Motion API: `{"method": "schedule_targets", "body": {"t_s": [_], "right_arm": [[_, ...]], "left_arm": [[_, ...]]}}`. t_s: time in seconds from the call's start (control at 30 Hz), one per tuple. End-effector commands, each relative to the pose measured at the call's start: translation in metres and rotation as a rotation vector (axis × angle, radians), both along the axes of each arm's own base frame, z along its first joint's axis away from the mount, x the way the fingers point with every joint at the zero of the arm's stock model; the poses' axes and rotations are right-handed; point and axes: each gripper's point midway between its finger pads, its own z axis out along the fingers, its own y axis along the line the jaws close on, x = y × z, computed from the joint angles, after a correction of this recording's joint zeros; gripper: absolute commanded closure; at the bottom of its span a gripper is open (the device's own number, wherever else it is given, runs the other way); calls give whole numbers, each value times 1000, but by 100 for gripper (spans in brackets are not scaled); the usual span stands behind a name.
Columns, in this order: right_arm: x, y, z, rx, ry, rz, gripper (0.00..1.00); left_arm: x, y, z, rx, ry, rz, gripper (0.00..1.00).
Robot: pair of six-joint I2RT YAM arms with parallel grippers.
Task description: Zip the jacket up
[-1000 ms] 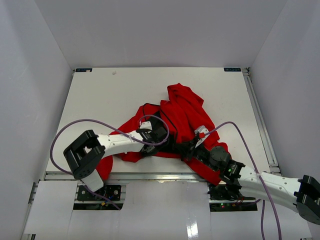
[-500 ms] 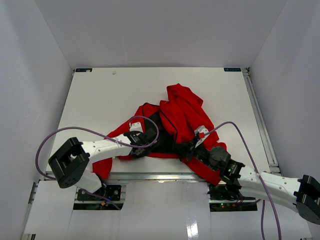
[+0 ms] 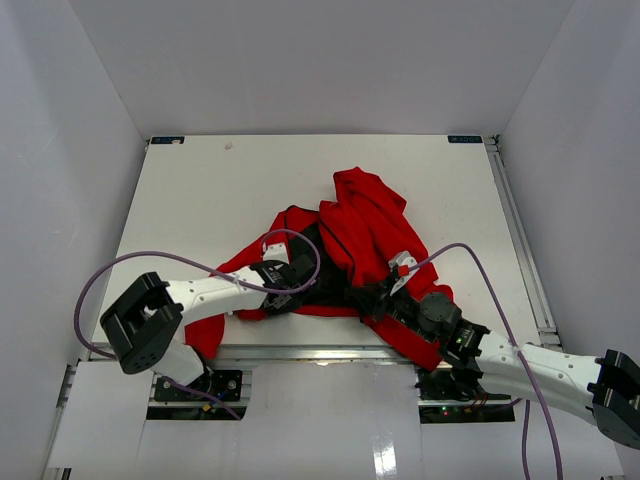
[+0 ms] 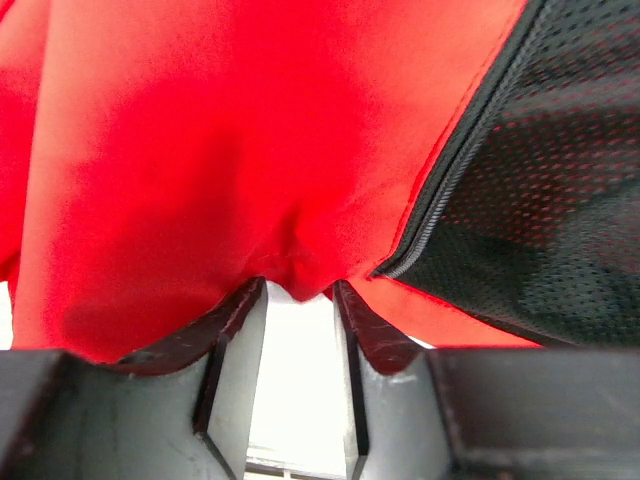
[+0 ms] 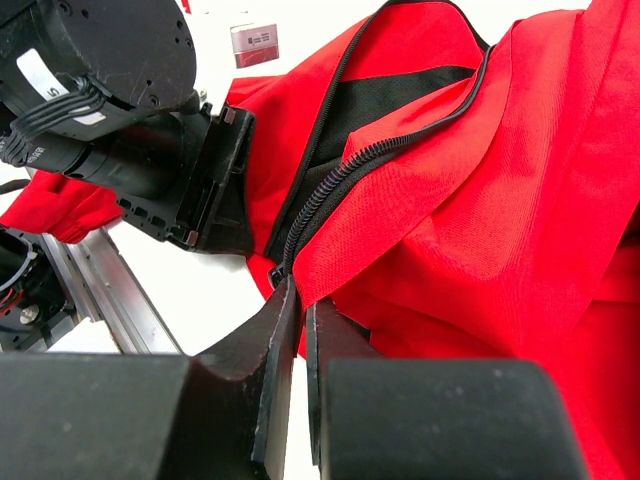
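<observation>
The left end effector (image 4: pixel 297 300), jaws half-closed on a puckered fold of the red jacket (image 3: pixel 365 215), is drawing back toward the near-left corner of the worktop (image 3: pixel 220 190) after reaching further in a second ago, tugging that front panel flatter. The right end effector (image 5: pixel 297 310) is pinching the bottom end of the dark zipper (image 5: pixel 330 190), jaws almost fully closed. The jacket is lying crumpled mid-worktop toward the near edge, unzipped, with its tooth rows parting above that grip; bunched folds and exposed black mesh lining (image 4: pixel 540 200) are blocking a straight run.
</observation>
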Motion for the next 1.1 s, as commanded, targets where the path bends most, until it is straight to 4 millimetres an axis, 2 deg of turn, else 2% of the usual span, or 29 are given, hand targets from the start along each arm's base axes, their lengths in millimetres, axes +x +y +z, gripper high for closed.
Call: {"method": "schedule_targets", "body": {"t_s": [0.0,0.13,0.27,0.67,0.8,0.9,1.07], "right_arm": [[3,-1,8,23,-23,-18,92],[3,-2,7,22,-22,-22,92],[3,-3,5,20,-22,-25,92],[3,-4,6,25,-24,-27,92],[3,-4,4,22,-22,-28,92],[3,-4,5,25,-22,-29,92],[3,-5,5,24,-23,-30,92]], "left_arm": [[14,-5,14,-1,-52,-4,56],[18,-7,12,18,-52,-13,57],[19,-8,7,35,-38,-17,66],[17,-14,3,6,-29,-31,47],[17,-15,2,-1,-34,-54,46],[16,-16,-1,4,-23,-64,50],[14,-13,-8,24,-5,-69,82]]}}
